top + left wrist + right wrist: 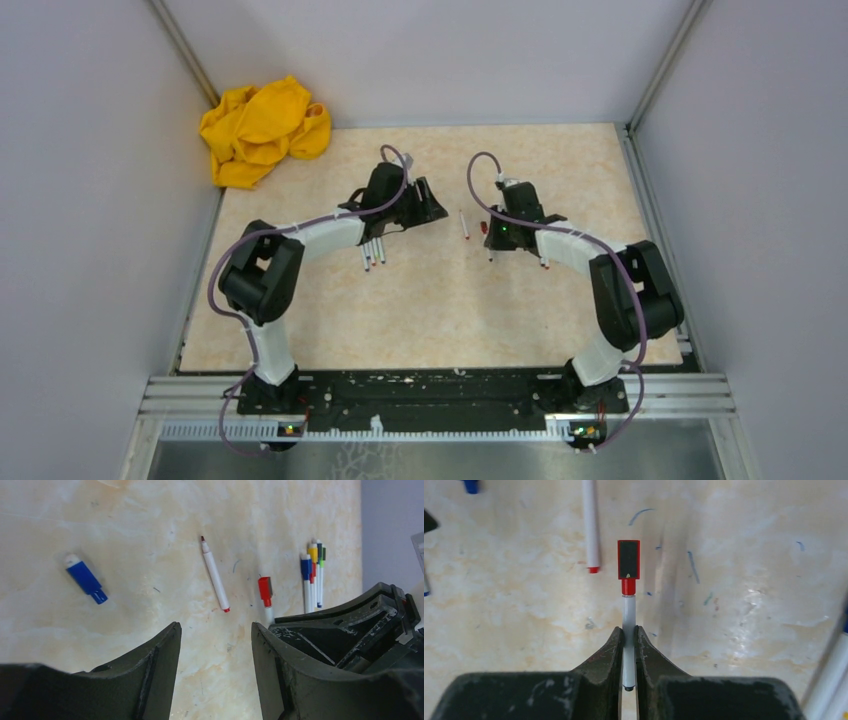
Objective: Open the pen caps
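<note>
The red cap [629, 562] is not yet off its pen [627, 615], in the middle of the right wrist view. Your right jaws are clamped on the pen; the left jaws stand apart, empty. Next, I judge, close the left jaws on the cap and pull straight.

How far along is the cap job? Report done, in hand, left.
Done: one thin white-barrelled pen lies uncapped, a loose blue plastic cap apart from it. In hand: right fingers shut on the white pen with the red plastic cap, cap on. Remaining: that cap and the capped pen cluster; left fingers open, empty.
</note>
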Available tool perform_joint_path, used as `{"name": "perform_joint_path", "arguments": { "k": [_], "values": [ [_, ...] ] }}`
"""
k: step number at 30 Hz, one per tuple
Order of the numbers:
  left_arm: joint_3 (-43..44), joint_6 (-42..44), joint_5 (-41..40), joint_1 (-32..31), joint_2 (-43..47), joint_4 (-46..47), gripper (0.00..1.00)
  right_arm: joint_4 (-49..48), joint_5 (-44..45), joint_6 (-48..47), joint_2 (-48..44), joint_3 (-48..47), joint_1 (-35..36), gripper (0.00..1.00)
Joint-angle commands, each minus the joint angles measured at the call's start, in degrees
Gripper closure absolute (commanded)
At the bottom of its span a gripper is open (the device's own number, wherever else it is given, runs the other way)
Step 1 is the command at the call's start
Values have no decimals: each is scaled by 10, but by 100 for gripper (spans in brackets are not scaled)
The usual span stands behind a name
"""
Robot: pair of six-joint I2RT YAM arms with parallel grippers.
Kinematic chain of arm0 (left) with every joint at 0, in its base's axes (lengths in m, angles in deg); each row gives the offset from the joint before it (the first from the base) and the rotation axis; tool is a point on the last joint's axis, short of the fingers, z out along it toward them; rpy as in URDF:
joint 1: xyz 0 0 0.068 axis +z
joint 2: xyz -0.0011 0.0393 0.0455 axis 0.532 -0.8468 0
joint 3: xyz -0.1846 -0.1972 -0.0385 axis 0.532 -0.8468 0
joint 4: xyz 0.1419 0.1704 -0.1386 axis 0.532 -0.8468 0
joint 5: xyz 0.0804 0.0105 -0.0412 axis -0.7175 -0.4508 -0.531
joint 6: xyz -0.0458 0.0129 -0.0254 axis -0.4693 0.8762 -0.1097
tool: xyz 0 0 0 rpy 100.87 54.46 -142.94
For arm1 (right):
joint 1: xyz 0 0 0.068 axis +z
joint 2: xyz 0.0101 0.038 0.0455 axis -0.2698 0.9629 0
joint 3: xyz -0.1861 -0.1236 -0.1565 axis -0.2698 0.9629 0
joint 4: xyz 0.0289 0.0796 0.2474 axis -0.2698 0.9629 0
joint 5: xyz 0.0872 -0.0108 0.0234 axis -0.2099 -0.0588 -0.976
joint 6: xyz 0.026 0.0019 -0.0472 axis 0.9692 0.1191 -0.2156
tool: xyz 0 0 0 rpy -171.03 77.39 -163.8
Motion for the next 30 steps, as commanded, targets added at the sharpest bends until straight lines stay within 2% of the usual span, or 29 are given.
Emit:
{"name": "perform_joint_path", "arguments": {
  "k": [1,17,30],
  "values": [
    [2,-20,81,-3,-12,46,40,-48,-92,0,-21,-33,15,100],
    [11,-61,121,-6,-42,63,40,-91,-164,28,0,-74,56,100],
    [0,-87,86,-5,-34,65,45,-91,-174,27,15,-83,75,100]
  ]
}}
